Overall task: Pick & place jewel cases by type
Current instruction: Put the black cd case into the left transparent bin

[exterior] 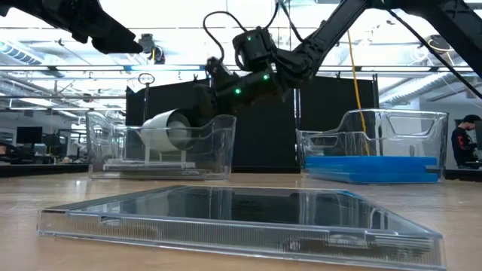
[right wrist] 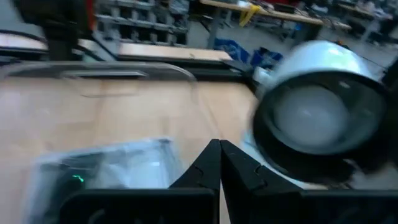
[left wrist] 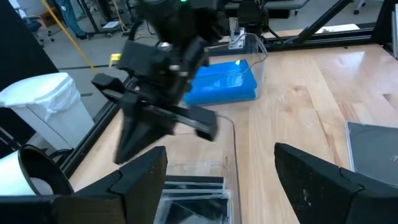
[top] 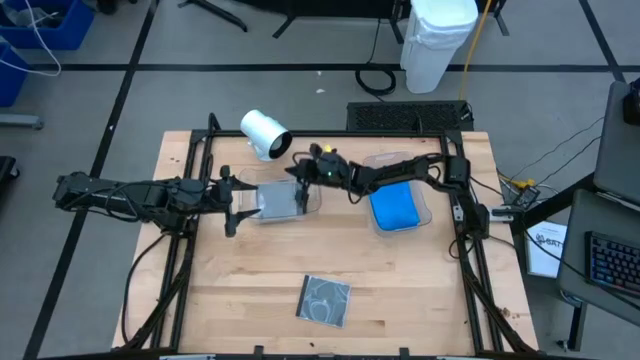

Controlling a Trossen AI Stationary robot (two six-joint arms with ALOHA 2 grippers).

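My last clear case point(top: 324, 299) lies flat near the front edge, well apart from both arms; the wide-open left gripper point(top: 232, 208) is slightly nearer than the shut, empty right gripper point(top: 300, 170).

A light wooden counter point(top: 250, 290) sits inside a black metal frame point(top: 190, 150). Near the frame's far left corner a white cylinder point(top: 264, 133) lies on its side, its dark open end turned toward the counter's middle. Just beside the cylinder, nearer the counter's centre, stands a clear rectangular plastic tray point(top: 285, 200). A second clear tray point(top: 425, 205) stands well apart from the cylinder, toward the frame's far right side. Beyond the counter, past the cylinder, a white bin point(top: 438, 42) stands on the grey floor. A black keyboard point(top: 408, 116) lies at the counter's far edge, between the bin and the second tray.
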